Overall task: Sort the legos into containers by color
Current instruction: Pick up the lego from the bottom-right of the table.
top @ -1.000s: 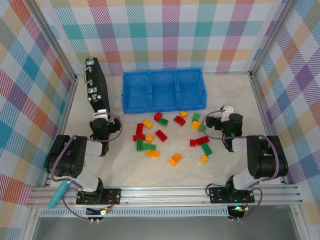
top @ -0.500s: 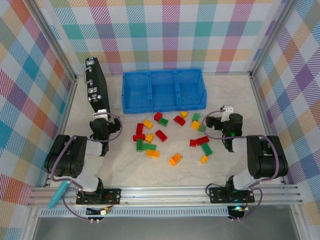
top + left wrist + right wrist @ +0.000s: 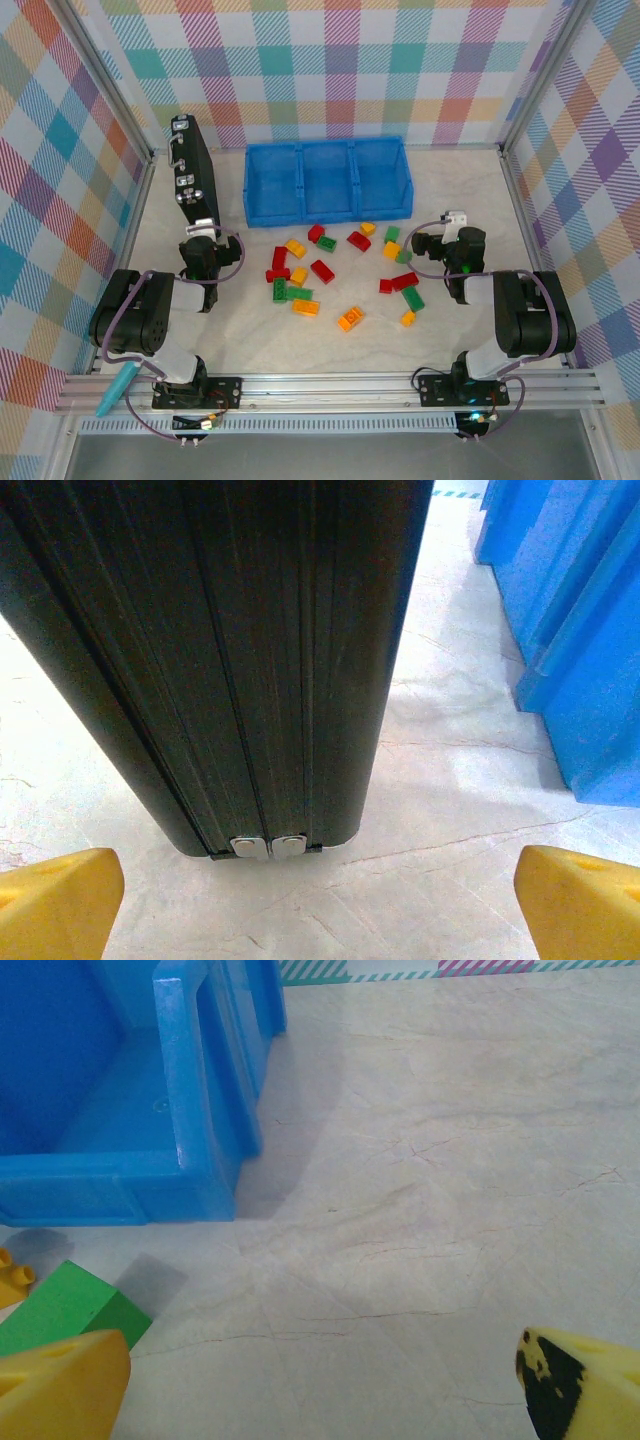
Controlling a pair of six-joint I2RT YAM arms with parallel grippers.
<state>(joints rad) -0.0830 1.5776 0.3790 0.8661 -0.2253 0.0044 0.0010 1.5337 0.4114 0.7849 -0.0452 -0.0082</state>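
Red, green and yellow-orange legos lie scattered on the table in front of the blue bin, among them a red brick, a green one and an orange one. The bin's three compartments hold nothing. My left gripper rests at the left, open and holding nothing, facing the black case. My right gripper sits at the right edge of the scatter, open with nothing in it. A green brick lies just beyond its left fingertip, near the bin's corner.
A black upright case stands at the back left, close in front of my left gripper. A teal pen-like tool lies on the front rail at the left. Metal frame posts and checkered walls enclose the table.
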